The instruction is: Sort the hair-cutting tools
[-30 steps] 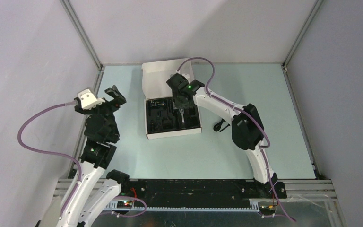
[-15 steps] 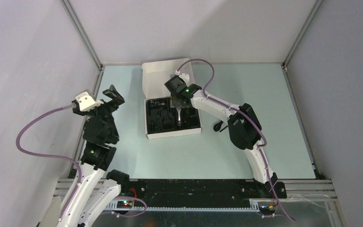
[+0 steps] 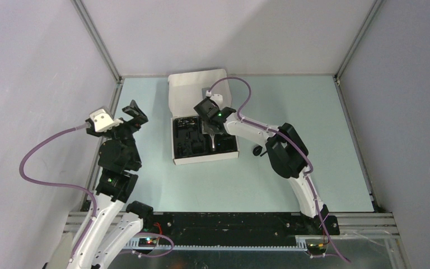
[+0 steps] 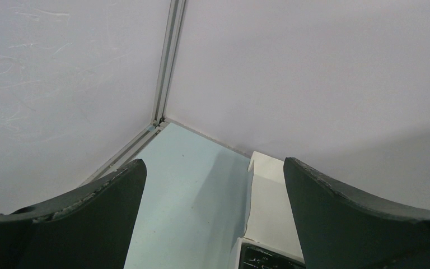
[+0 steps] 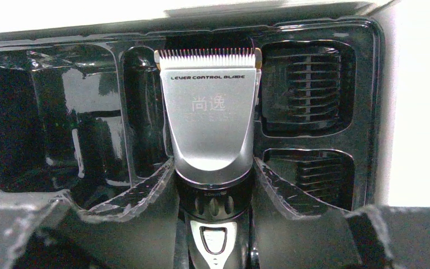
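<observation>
The silver-and-black clipper [image 5: 211, 120] sits between the fingers of my right gripper [image 5: 213, 174], which close on its black neck. It hangs over the middle slot of the black tray [image 5: 50, 112], blade pointing to the far side. From above, the right gripper [image 3: 214, 130] is over the tray in the white box [image 3: 204, 159], with the clipper [image 3: 214, 141] under it. Black comb attachments [image 5: 305, 89] lie in the tray's right-hand slots. A small black item [image 3: 256, 150] lies on the table right of the box. My left gripper [image 3: 136, 115] is open, empty and raised at the left.
The box's white lid [image 3: 193, 89] stands open at the far side and also shows in the left wrist view [image 4: 271, 207]. The enclosure's walls and metal frame posts [image 3: 98, 45] ring the pale blue table [image 3: 325, 123].
My right gripper has come down a little over the tray, carrying the clipper. The left gripper has barely moved.
</observation>
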{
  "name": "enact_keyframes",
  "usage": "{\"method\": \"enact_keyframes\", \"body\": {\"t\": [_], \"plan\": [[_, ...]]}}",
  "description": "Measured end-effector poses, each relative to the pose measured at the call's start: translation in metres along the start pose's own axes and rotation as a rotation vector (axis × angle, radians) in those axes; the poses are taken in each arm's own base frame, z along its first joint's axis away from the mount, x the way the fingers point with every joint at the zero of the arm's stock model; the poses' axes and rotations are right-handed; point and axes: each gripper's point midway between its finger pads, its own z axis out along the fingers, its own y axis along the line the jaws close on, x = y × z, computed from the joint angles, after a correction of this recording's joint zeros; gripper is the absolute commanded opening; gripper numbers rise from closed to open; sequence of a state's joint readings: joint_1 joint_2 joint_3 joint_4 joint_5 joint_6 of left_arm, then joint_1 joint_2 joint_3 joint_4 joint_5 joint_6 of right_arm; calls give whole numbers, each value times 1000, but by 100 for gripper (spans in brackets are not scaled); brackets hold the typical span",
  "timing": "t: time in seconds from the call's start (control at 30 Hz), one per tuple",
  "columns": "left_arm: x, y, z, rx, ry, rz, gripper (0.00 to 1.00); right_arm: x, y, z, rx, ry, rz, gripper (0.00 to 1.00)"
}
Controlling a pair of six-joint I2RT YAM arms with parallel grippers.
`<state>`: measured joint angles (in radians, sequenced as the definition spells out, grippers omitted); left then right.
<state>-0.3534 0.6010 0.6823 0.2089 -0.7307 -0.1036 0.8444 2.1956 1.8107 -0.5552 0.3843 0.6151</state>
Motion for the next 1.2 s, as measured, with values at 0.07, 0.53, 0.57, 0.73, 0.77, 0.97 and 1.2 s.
{"method": "enact_keyframes", "body": {"t": [0.07, 0.53, 0.57, 0.73, 0.77, 0.97, 1.2], "plan": [[0, 0, 0, 0, 0, 0, 100, 0, 0, 0, -1, -3, 1, 52], [0, -1, 0, 4, 1, 0, 100, 3, 0, -8, -5, 9, -31, 63], [0, -1, 0, 4, 1, 0, 100, 2, -1, -9, -5, 7, -34, 60], [0, -1, 0, 4, 1, 1, 100, -8, 0, -19, -15, -14, -45, 42], [0, -1, 0, 4, 1, 1, 100, -9, -1, -20, -16, -15, -46, 40], [0, -1, 0, 4, 0, 0, 100, -12, -6, -19, -10, -10, -39, 33], [0, -1, 0, 5, 0, 0, 100, -17, -54, -42, 42, 4, 15, 34]]}}
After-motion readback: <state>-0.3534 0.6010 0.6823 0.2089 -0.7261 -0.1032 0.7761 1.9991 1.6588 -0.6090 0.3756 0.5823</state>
